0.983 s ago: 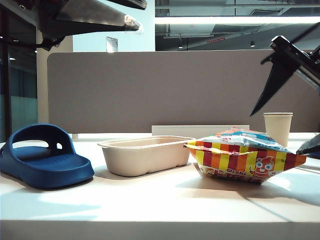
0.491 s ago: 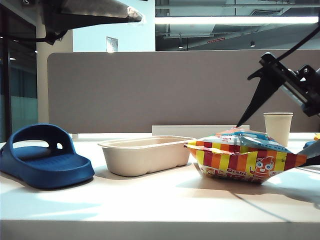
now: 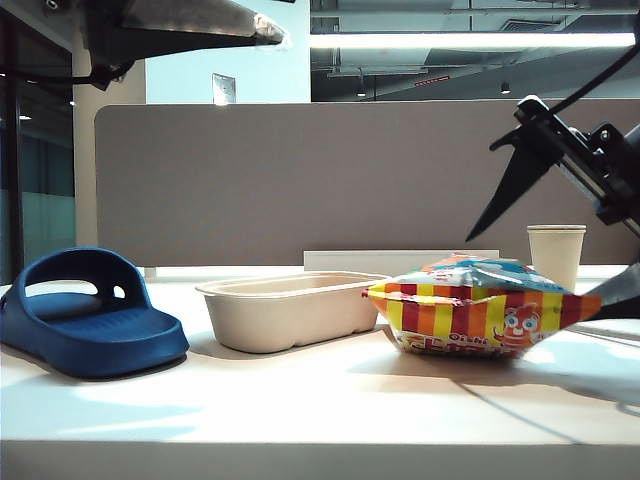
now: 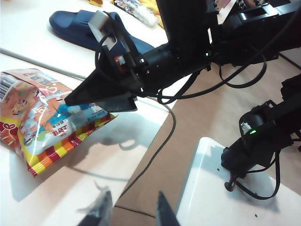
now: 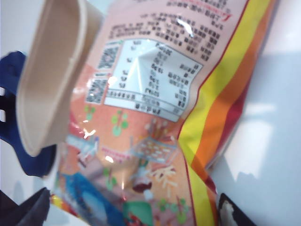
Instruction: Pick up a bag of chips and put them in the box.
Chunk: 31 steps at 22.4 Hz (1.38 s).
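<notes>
- The bag of chips [image 3: 480,312] lies on the bench [image 3: 300,400], just beside the box [image 3: 290,310].
- Right end effector [image 5: 134,207] straddles the bag, jaws spread, nothing grasped.
- Left end effector [image 4: 129,209] hangs high, released.

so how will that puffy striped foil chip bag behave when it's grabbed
The puffy striped foil chip bag looks air-filled, so probably light and squashy. Its glossy film reflects light, so the open right gripper straddling it may slip. The open left gripper hangs off the table's edge.
</notes>
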Available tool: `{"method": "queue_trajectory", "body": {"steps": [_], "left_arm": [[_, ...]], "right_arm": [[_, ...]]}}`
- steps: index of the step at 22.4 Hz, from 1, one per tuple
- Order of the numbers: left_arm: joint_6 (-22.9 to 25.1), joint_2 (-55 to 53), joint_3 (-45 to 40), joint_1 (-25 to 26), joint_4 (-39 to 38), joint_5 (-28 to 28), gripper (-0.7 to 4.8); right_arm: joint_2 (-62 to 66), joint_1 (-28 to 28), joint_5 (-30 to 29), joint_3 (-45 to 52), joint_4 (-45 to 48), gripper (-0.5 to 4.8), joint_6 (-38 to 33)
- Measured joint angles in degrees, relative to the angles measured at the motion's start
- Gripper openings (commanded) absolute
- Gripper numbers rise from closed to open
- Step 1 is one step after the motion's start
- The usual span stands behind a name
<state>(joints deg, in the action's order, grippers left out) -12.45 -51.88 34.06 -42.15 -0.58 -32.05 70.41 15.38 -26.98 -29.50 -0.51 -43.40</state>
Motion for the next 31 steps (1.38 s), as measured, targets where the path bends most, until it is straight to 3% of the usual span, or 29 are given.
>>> {"method": "queue_trajectory", "body": {"steps": [11, 15, 17, 27, 31], "left_arm": [[0.0, 0.0, 0.0, 0.0, 0.0, 0.0, 1.22], [0.0, 0.0, 0.0, 0.0, 0.0, 0.0, 1.22], [0.0, 0.0, 0.0, 0.0, 0.0, 0.0, 1.22], [0.0, 0.0, 0.0, 0.0, 0.0, 0.0, 1.22], [0.0, 0.0, 0.0, 0.0, 0.0, 0.0, 1.22]], "right_arm": [[4.7, 1.7, 0.3, 0.0, -0.6, 4.79, 1.5], [5.2, 2.0, 0.4, 0.0, 0.1, 3.79, 2.3], [5.2, 2.0, 1.1, 0.0, 0.5, 2.99, 2.9], [5.2, 2.0, 2.3, 0.0, 1.2, 1.45, 5.6], [5.2, 2.0, 2.8, 0.0, 2.4, 1.18, 5.6]]}}
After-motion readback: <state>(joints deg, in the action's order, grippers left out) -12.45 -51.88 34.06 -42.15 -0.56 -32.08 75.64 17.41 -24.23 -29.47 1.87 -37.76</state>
